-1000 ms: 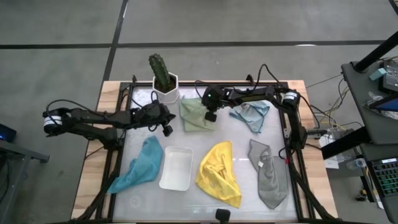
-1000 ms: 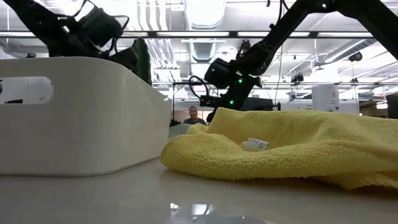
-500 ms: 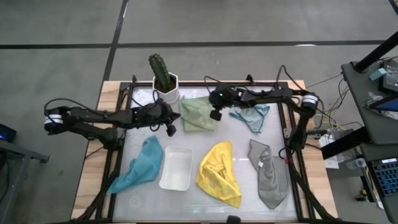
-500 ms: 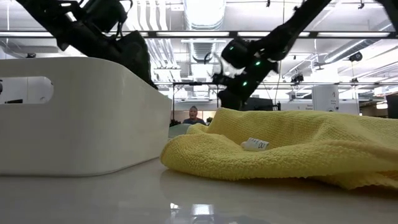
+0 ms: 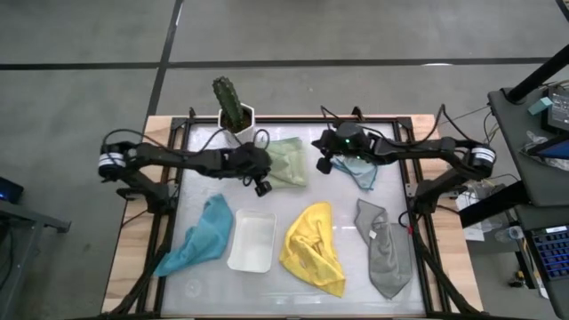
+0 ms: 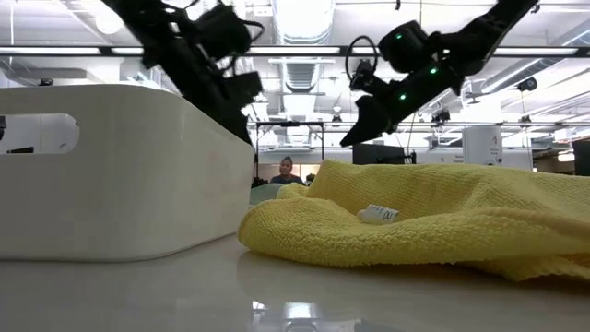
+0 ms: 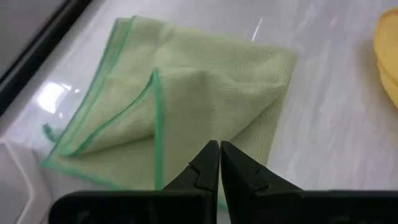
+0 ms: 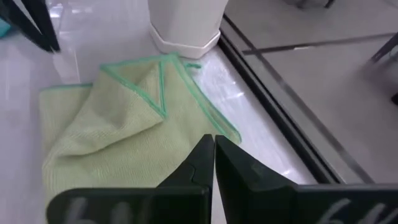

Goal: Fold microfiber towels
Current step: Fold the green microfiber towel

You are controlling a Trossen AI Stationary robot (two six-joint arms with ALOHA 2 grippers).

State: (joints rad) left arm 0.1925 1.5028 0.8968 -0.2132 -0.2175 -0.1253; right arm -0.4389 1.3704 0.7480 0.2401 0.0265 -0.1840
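Grey floor (image 5: 89,53) with dark seams around table (image 5: 204,276). Desk (image 5: 533,116) with cables at right. Ceiling pipes (image 6: 295,51), bright lights; seated person (image 6: 288,170) far behind.

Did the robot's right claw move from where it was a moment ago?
Yes. In the high view the right gripper has slid off the pale green towel, away from the cactus pot, and is now beside the light blue towel.

Overhead looks straight down; low sits table-level; wrists (close) share green towel (image 7: 186,99).
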